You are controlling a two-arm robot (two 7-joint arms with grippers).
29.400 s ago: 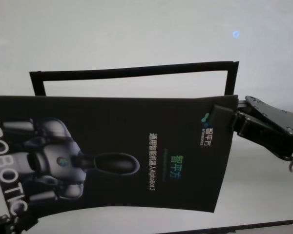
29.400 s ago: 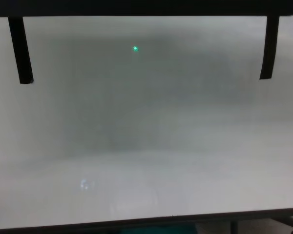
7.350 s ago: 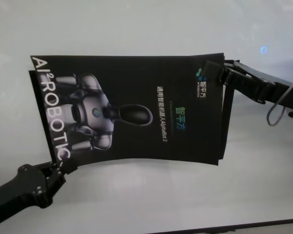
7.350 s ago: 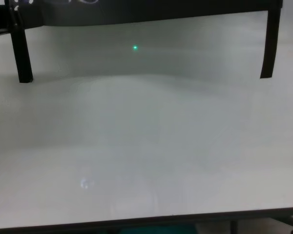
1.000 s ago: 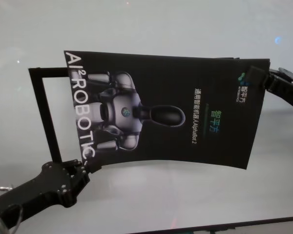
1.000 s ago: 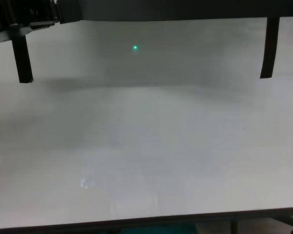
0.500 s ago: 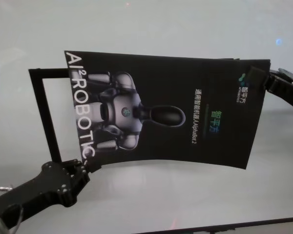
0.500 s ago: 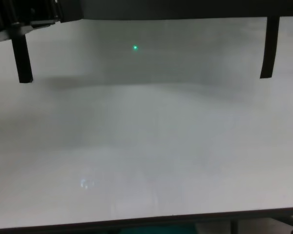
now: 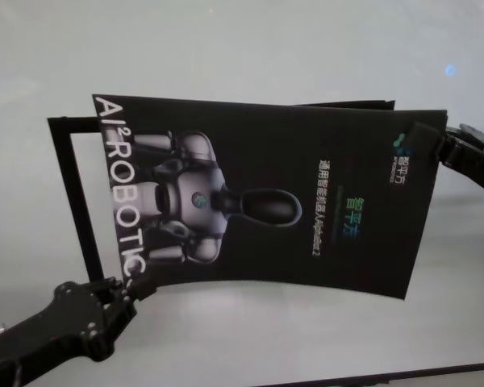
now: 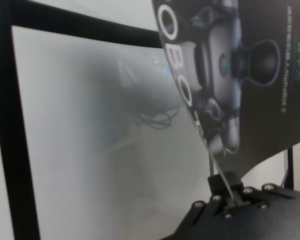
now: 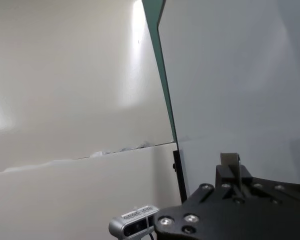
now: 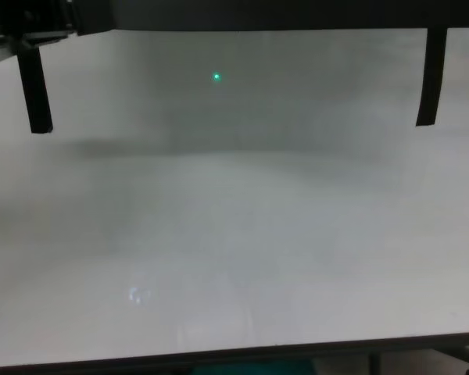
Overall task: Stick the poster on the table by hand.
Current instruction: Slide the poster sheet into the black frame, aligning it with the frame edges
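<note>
The poster [image 9: 290,201], a black glossy sheet with a grey-white robot and "AI²ROBOTIC" lettering, hangs slightly bowed above the white table [image 9: 242,48]. My left gripper [image 9: 129,286] is shut on its near left corner. My right gripper [image 9: 423,137] is shut on its far right corner. In the left wrist view the poster [image 10: 250,75] rises from the pinching fingers [image 10: 230,192]. In the right wrist view one finger [image 11: 230,162] shows against a pale surface. The chest view shows the table [image 12: 234,234] with the poster's dark edge along its top.
A frame of narrow black tape strips [image 9: 77,193] lies on the table under the poster's left part; two of its strips show in the chest view [image 12: 33,86], [image 12: 430,78]. The table's thin dark front edge [image 12: 234,355] runs nearest me.
The poster's left end has shifted left and toward me, along with my left gripper. The right gripper has barely moved.
</note>
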